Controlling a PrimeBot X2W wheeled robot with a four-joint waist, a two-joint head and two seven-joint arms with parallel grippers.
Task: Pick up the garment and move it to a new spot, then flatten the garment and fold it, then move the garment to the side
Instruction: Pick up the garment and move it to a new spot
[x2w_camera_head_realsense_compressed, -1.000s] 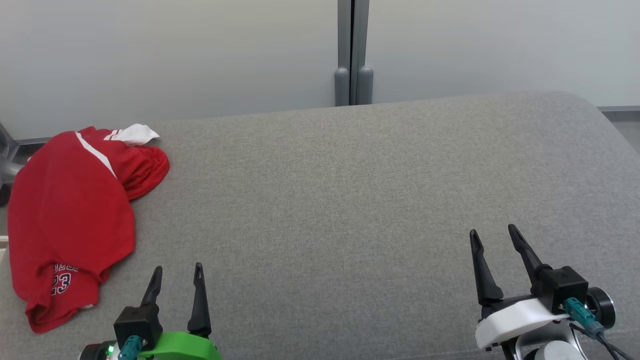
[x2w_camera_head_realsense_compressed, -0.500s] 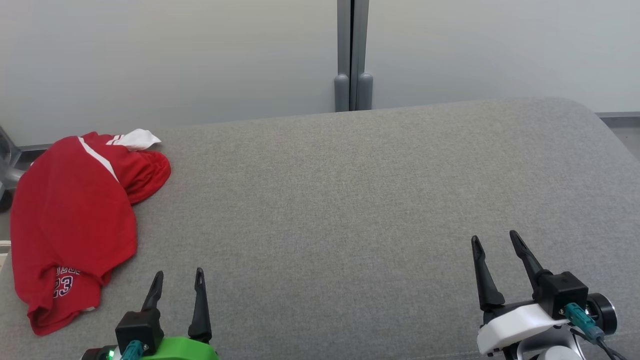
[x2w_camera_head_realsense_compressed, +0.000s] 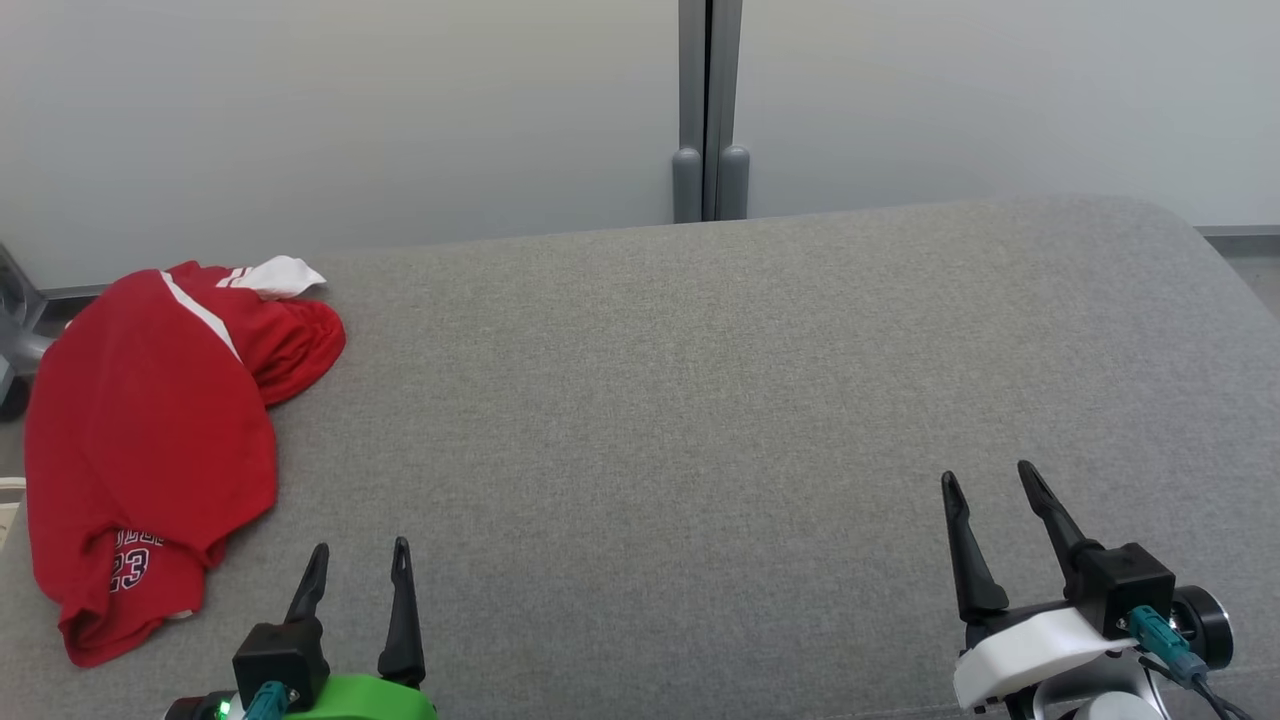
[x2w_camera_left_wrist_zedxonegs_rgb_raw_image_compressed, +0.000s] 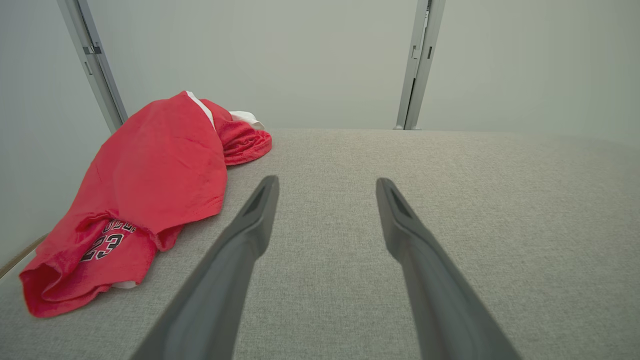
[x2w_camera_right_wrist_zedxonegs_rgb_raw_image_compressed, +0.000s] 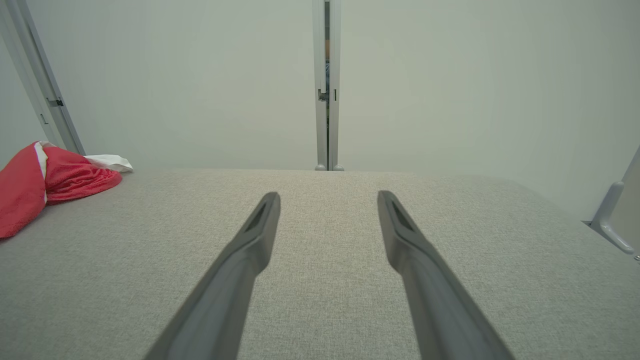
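The red garment (x2w_camera_head_realsense_compressed: 150, 420) is lying in a crumpled heap at the far-left edge of the grey cushion (x2w_camera_head_realsense_compressed: 700, 400). Its long axis is running near to far, from a bunched near end showing a printed number to a far end where a bit of white trim (x2w_camera_head_realsense_compressed: 275, 275) is poking out. Nothing is gripping it or touching it. The left gripper (x2w_camera_head_realsense_compressed: 360, 548) is sitting at the near edge just right of the heap's near end, with its fingers spread wide, empty and pointing away toward the far wall (x2w_camera_head_realsense_compressed: 350, 120). So the garment is lying to the left of this claw and a little farther out, off the line of its fingers. The right gripper (x2w_camera_head_realsense_compressed: 986, 475) is waiting near the right side, equally wide and empty, well apart from the cloth with bare cushion between. Judging by this layout, the pick-up is not yet begun, and the left arm is the nearer one, needing to swing leftward to reach the heap.
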